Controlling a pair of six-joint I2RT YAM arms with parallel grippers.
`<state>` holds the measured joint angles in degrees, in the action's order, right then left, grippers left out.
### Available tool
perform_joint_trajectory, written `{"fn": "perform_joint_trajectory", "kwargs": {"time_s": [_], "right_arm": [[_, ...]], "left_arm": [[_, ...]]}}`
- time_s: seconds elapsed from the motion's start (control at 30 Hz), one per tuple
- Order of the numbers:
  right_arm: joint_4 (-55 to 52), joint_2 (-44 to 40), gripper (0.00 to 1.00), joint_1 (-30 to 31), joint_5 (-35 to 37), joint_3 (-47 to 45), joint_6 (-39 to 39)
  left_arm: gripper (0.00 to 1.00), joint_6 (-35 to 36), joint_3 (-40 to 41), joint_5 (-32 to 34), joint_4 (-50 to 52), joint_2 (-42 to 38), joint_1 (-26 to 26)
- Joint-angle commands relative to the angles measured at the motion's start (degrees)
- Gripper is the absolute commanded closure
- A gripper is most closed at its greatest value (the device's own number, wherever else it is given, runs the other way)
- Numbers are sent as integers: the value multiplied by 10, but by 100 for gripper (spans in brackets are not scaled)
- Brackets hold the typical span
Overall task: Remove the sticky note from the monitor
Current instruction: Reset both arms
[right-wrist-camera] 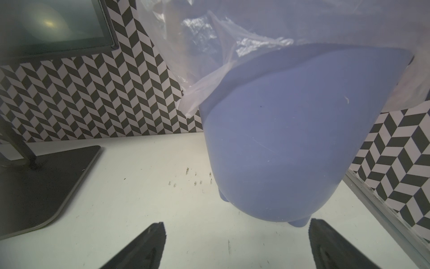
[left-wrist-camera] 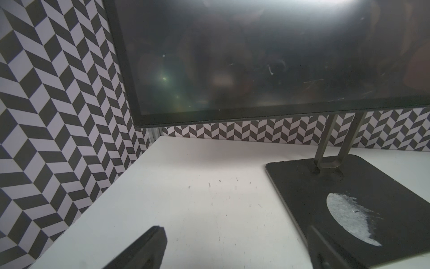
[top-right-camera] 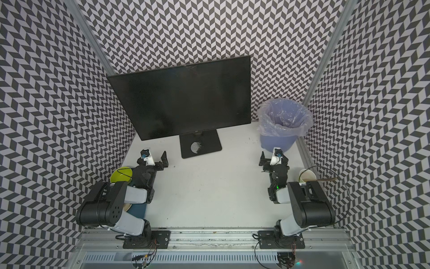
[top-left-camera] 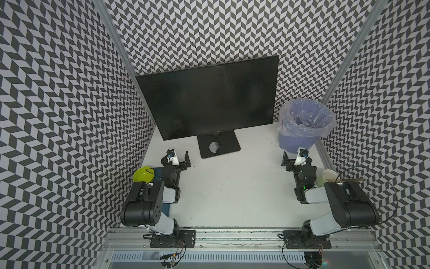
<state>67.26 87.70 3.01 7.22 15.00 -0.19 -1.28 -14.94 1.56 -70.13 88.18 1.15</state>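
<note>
Black monitor (top-left-camera: 209, 100), lavender bin (top-left-camera: 296, 142), black-and-white chevron walls (top-left-camera: 58, 104)

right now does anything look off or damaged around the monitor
Yes. The round grey mark on the base plate of the monitor looks scraped and ragged, like a half-torn sticker. Its screen shows faint scratches in the left wrist view. No sticky note shows on it in any view.

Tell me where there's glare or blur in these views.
Left wrist view: bright glare and a greenish flare on the monitor. Right wrist view: a round light reflection on its screen. Both top views: even light, dark screen with no strong glare.
</note>
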Motion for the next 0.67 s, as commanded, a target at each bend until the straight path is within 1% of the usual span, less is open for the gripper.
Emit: {"fn": "perform_joint_trajectory", "kwargs": {"time_s": [0.0, 0.33, 0.53, 0.63], "right_arm": [[11, 5, 1, 2, 2, 13, 1], [18, -2, 1, 2, 0, 6, -1], [18, -2, 1, 2, 0, 6, -1], [18, -2, 1, 2, 0, 6, 0]], "left_arm": [[0, 5, -4, -8, 5, 6, -3], [0, 9, -4, -10, 7, 5, -5], [0, 14, -5, 6, 7, 6, -13], [0, 18, 2, 31, -3, 3, -24]]}}
